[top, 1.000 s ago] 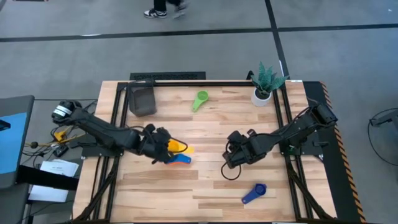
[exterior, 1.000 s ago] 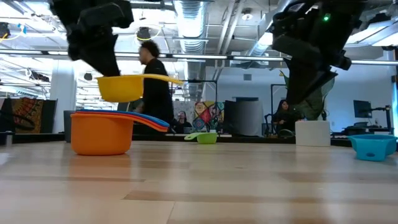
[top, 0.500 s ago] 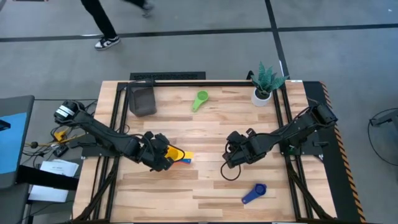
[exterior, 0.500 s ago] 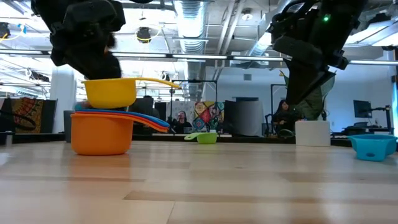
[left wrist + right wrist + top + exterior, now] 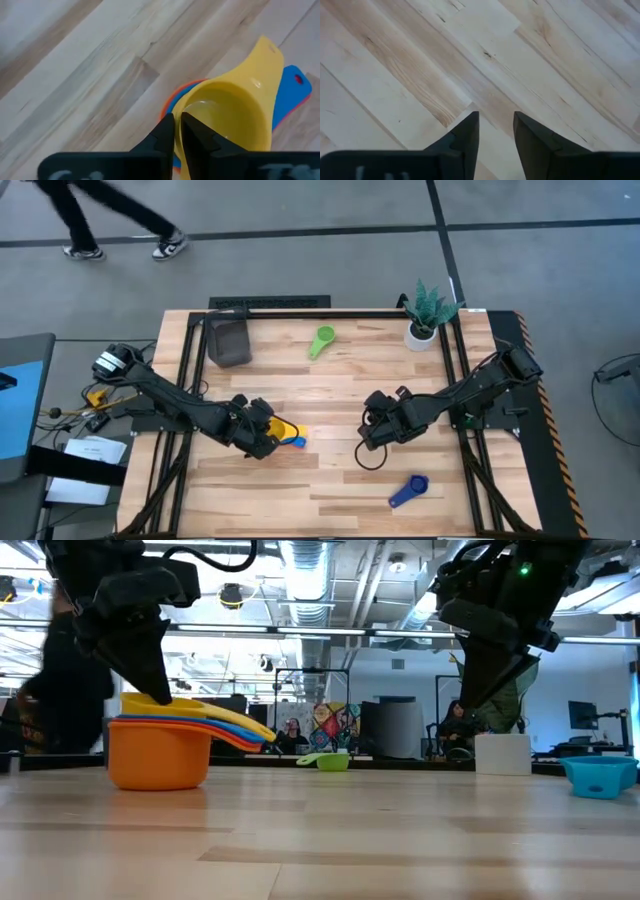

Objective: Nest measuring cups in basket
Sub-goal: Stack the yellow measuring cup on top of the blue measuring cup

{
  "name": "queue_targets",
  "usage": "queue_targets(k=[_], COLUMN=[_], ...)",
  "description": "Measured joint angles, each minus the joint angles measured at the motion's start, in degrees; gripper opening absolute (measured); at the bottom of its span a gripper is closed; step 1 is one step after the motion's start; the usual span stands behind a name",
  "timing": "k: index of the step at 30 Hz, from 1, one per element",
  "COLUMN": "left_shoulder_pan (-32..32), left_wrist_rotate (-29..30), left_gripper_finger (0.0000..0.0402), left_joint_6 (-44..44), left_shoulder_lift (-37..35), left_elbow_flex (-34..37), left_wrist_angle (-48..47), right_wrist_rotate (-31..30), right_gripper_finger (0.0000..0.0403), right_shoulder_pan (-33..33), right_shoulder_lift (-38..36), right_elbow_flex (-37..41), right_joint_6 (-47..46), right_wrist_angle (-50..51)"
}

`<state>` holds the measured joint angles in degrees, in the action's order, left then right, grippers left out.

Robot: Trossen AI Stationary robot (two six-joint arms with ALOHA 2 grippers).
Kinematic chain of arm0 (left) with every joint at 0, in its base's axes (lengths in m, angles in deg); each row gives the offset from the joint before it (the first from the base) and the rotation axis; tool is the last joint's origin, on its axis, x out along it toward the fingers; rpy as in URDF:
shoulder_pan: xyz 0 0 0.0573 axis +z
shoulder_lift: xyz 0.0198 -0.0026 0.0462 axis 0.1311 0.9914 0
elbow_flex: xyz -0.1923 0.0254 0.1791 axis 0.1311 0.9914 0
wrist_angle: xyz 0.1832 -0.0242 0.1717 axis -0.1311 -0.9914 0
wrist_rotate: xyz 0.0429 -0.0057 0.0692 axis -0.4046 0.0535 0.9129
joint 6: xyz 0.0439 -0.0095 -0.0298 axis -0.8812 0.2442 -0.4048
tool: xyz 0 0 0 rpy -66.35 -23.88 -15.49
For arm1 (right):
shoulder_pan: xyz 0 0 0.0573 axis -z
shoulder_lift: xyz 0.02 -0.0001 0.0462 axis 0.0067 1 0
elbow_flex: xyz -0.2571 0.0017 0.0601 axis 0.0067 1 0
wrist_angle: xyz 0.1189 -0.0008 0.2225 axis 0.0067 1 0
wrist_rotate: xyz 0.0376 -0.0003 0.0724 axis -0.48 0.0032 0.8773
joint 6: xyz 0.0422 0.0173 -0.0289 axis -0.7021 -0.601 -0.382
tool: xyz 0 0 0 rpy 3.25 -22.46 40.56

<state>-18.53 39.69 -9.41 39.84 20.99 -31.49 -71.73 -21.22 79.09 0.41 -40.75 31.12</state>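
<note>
Wooden worktop under both arms. Left claw nipped narrow on rim of yellow cup, now seated in orange-based stack at left-centre. Right claw hovering moderately open, empty, over bare wood. Green cup, blue cup loose; basket at far left corner, apparently empty. Stacking step nearly done; next probably releasing yellow, then fetching another cup.
</note>
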Motion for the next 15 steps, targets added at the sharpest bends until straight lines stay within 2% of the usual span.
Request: queue_targets(k=[8,15], left_shoulder_pan=[0.0,0.4], left_wrist_rotate=[0.0,2.0], left_gripper_finger=[0.0023,0.0023], left_joint_6=[-4.0,-20.0], left_shoulder_lift=[-0.1,-0.1], left_elbow_flex=[0.0,0.0], left_wrist_angle=[0.0,0.3], right_wrist_rotate=[0.0,2.0], right_gripper_finger=[0.0160,0.0178], right_shoulder_pan=[0.0,-0.5], right_shoulder_lift=[0.0,0.0], right_elbow_flex=[0.0,0.0], right_joint_6=[-0.2,-0.1], right_wrist_angle=[0.2,0.4])
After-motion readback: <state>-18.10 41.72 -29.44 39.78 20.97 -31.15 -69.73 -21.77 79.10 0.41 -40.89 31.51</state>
